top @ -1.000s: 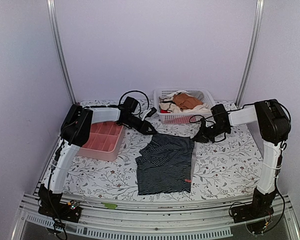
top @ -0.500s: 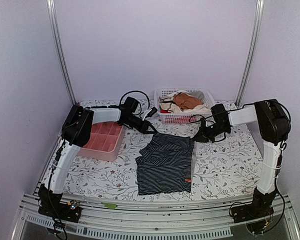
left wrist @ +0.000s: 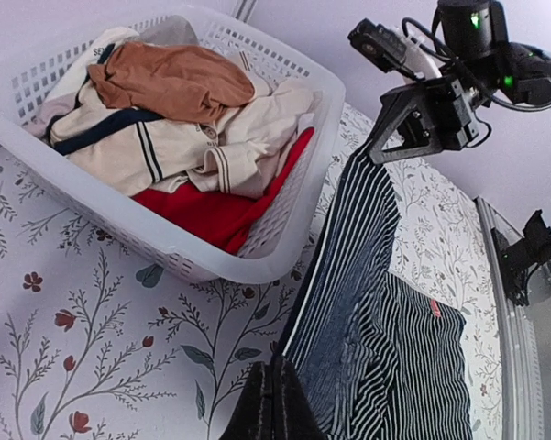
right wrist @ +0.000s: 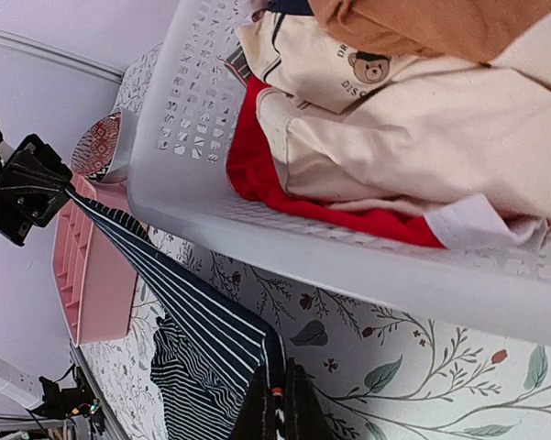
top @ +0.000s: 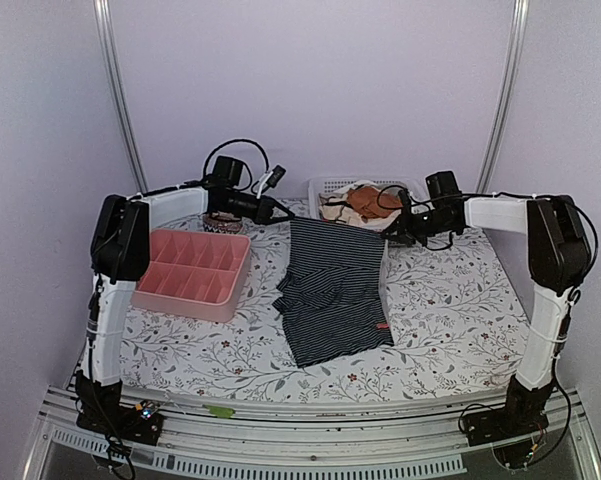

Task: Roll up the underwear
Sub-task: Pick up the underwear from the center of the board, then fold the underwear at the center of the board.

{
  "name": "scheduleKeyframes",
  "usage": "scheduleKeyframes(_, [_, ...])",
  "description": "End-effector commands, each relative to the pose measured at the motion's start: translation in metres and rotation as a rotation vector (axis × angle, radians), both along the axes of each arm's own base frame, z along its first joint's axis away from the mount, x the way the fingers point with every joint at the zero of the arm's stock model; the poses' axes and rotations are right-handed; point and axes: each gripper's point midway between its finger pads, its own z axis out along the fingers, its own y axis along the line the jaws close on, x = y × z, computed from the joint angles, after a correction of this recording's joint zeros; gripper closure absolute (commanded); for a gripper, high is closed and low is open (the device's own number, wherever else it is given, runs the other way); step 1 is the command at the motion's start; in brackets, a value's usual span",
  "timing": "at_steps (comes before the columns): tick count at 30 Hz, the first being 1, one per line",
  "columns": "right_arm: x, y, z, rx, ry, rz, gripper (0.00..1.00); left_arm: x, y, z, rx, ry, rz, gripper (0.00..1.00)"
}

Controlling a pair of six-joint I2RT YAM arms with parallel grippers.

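Note:
The underwear is navy with thin white stripes and a small red tag at its near hem. Both grippers hold its far edge up off the table; the near part trails on the cloth. My left gripper is shut on the far left corner. My right gripper is shut on the far right corner. In the left wrist view the underwear stretches from my gripper to the right gripper. In the right wrist view the underwear runs from my gripper toward the left gripper.
A white basket of orange-brown, cream and red garments stands right behind the lifted edge. A pink divided tray lies at the left. A small patterned roll sits behind the tray. The table has a floral cloth.
Both grippers have risen and moved back toward the basket, lifting the underwear's far edge off the table and pulling the garment farther back.

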Motion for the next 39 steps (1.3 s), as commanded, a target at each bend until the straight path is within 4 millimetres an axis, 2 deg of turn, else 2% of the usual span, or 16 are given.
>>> scheduleKeyframes(1, [0.002,0.004,-0.006,-0.02,-0.026,0.077,1.0,-0.01,0.0,0.005,-0.011,-0.008,-0.047,1.0])
scheduleKeyframes(5, [-0.01,0.007,-0.001,-0.002,-0.055,0.126,1.0,-0.031,0.003,0.008,-0.012,-0.011,-0.086,1.0])
scheduleKeyframes(8, [-0.025,0.012,-0.005,0.016,-0.037,0.17,1.0,-0.055,0.006,-0.002,0.007,0.007,-0.117,1.0])
scheduleKeyframes(16, [-0.068,0.023,-0.027,-0.005,0.019,0.246,1.0,-0.137,0.001,-0.026,0.075,0.023,-0.231,1.0])
scheduleKeyframes(23, [-0.101,0.014,-0.043,-0.01,0.081,0.253,1.0,-0.197,0.003,-0.05,0.111,0.089,-0.289,1.0])
scheduleKeyframes(24, [-0.104,0.014,-0.043,-0.005,0.082,0.257,1.0,-0.202,0.003,-0.056,0.116,0.101,-0.293,1.0])
scheduleKeyframes(25, [-0.106,0.015,-0.041,0.002,0.079,0.262,1.0,-0.206,0.003,-0.045,0.106,0.076,-0.298,1.0])
scheduleKeyframes(27, [-0.108,0.015,-0.036,0.011,0.066,0.267,1.0,-0.214,0.002,-0.045,0.106,0.077,-0.306,1.0])
scheduleKeyframes(33, [-0.121,0.019,-0.028,0.041,0.088,0.299,1.0,-0.232,-0.003,-0.054,0.126,0.076,-0.335,1.0])
scheduleKeyframes(38, [-0.136,0.013,-0.04,-0.007,0.166,0.282,1.0,-0.245,-0.009,-0.062,0.149,0.064,-0.363,1.0])
scheduleKeyframes(39, [-0.139,0.01,-0.043,-0.021,0.191,0.27,0.96,-0.248,-0.009,-0.065,0.159,0.063,-0.368,1.0])
